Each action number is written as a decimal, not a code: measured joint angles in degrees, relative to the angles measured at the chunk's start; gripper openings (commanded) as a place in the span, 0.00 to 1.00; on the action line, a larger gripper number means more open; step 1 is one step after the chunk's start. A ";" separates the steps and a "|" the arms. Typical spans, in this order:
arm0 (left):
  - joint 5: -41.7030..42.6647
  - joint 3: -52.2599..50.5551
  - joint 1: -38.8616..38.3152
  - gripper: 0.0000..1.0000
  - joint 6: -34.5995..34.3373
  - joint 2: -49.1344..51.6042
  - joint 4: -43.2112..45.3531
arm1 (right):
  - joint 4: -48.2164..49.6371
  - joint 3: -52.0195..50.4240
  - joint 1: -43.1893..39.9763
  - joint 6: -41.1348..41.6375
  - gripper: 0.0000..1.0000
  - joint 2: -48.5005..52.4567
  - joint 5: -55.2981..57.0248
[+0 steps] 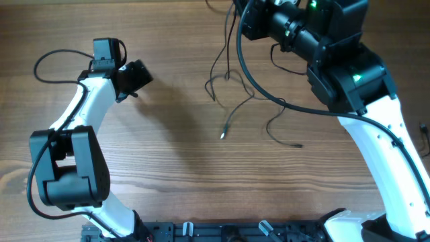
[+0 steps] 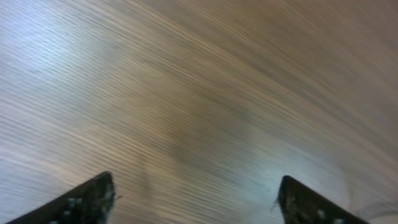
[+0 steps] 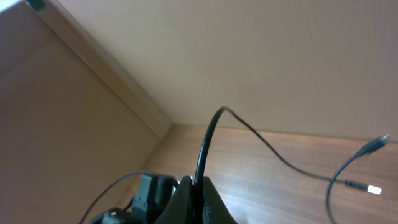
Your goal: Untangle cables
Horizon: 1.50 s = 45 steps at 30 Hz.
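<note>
Right hand [image 3: 198, 186], up near the far edge of the table [image 1: 168, 175], is clenched on one of the cables [image 1: 232, 91]: a thin black cord arches out from between its closed fingertips and trails off over the wood. Left hand [image 2: 196, 199] is released, its fingers spread wide over bare wood grain, well apart from the cables and to their left. The cords lie in a loose tangle of loops just below the right hand. One strand ends in a small silvery plug [image 1: 223, 135].
</note>
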 measured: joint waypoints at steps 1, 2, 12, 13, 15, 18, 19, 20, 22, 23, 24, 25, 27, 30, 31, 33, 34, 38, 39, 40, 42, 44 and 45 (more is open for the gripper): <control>2.80 0.00 0.00 0.94 1.11 0.00 0.57 | -0.20 0.00 0.00 0.00 0.04 0.37 0.00; 6.08 0.00 0.00 0.94 2.71 0.00 0.87 | -0.24 0.00 0.00 0.00 0.04 0.74 0.00; 45.09 0.00 -0.02 1.00 20.24 0.00 0.87 | -0.48 0.00 0.00 0.00 0.04 1.86 0.70; 47.39 0.00 -0.02 1.00 21.00 0.00 0.68 | -0.55 0.00 0.00 0.00 0.04 1.86 0.70; 50.38 0.00 -0.02 1.00 21.94 0.00 0.11 | -0.59 0.00 0.00 0.00 0.04 1.86 0.81; 52.96 0.00 -0.15 0.93 22.14 0.00 -0.55 | -0.66 0.00 0.00 0.00 0.04 1.86 0.90; 53.42 0.00 -0.26 0.90 21.92 0.00 -0.66 | -0.66 0.00 0.00 0.00 0.04 1.86 0.90; 53.86 0.00 -0.61 0.89 21.18 0.00 -0.72 | -0.63 0.00 0.00 0.00 0.04 1.86 0.90; 54.47 0.00 -1.79 0.89 19.58 0.00 -0.68 | -0.66 0.00 0.00 0.00 0.04 1.86 0.90; 54.66 -0.02 -2.75 0.87 18.32 0.00 -0.44 | -0.68 0.00 0.00 0.00 0.04 1.86 0.92; 54.82 -0.02 -3.72 0.84 16.98 0.00 0.00 | -0.68 0.00 0.00 0.00 0.04 1.86 0.90; 55.04 -0.02 -5.09 0.81 15.19 0.00 0.81 | -0.70 0.00 0.00 0.00 0.04 1.86 0.92; 55.17 -0.02 -7.85 0.75 11.58 0.00 2.32 | -0.72 0.00 0.00 0.00 0.04 1.86 0.90; 54.01 0.00 -12.31 0.59 5.03 0.00 3.98 | -0.81 0.00 0.00 0.00 0.04 1.86 0.92; 52.96 0.00 -13.51 0.56 2.08 0.00 4.35 | -0.85 0.00 0.00 0.00 0.04 1.86 0.90; 50.21 0.00 -15.10 0.57 -3.89 0.00 4.61 | -0.92 0.00 0.00 0.00 0.04 1.86 0.92; 48.46 -0.02 -15.58 0.60 -7.26 0.00 4.55 | -1.14 0.00 0.00 0.00 0.04 1.86 0.92; 43.56 -0.02 -15.67 0.69 -15.67 0.00 3.58 | -2.36 0.00 0.00 0.00 0.04 1.86 0.92; 42.32 -0.02 -15.56 0.74 -17.11 0.00 3.52 | -2.51 0.00 0.00 0.00 0.04 1.86 0.92; 41.64 -0.02 -15.56 0.77 -17.86 0.00 3.54 | -2.58 0.00 0.00 0.00 0.04 1.86 0.92; 40.44 -0.02 -15.52 0.84 -19.39 0.00 3.56 | -2.60 0.00 0.00 0.00 0.04 1.86 0.92; 39.50 -0.02 -15.52 1.00 -20.76 0.00 3.52 | -2.58 0.00 0.00 0.00 0.04 1.86 0.92; 39.19 -0.02 -15.52 1.00 -21.07 0.00 3.39 | -2.58 0.00 0.00 0.00 0.04 1.86 0.92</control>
